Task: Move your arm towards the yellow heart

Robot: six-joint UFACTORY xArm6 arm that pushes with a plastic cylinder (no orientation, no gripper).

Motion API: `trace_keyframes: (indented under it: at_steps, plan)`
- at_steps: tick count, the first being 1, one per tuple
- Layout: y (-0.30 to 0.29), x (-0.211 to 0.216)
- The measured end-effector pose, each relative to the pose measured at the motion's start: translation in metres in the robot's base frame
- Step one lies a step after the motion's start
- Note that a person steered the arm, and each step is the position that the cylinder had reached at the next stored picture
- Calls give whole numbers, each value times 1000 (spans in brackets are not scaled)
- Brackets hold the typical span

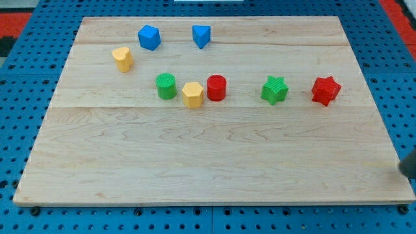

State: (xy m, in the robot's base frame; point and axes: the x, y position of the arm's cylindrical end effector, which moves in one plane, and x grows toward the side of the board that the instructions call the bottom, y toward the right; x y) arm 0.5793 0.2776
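Note:
The yellow heart (122,58) lies at the board's upper left. A dark blurred piece of my rod shows at the view's right edge, and my tip (402,171) is near the board's lower right edge. It is far to the right of and below the heart and touches no block. The red star (325,90) is the block nearest to the tip.
A blue cube (149,37) and a blue wedge (201,35) sit near the top. A row runs across the middle: green cylinder (166,86), yellow hexagon (192,94), red cylinder (216,88), green star (274,90). The wooden board (208,162) rests on a blue pegboard.

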Motion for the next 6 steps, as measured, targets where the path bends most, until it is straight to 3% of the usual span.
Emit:
trace_keyframes:
  at_steps: [3, 4, 6]
  plan:
    - [-259, -6]
    - [-282, -35]
    - [-438, -71]
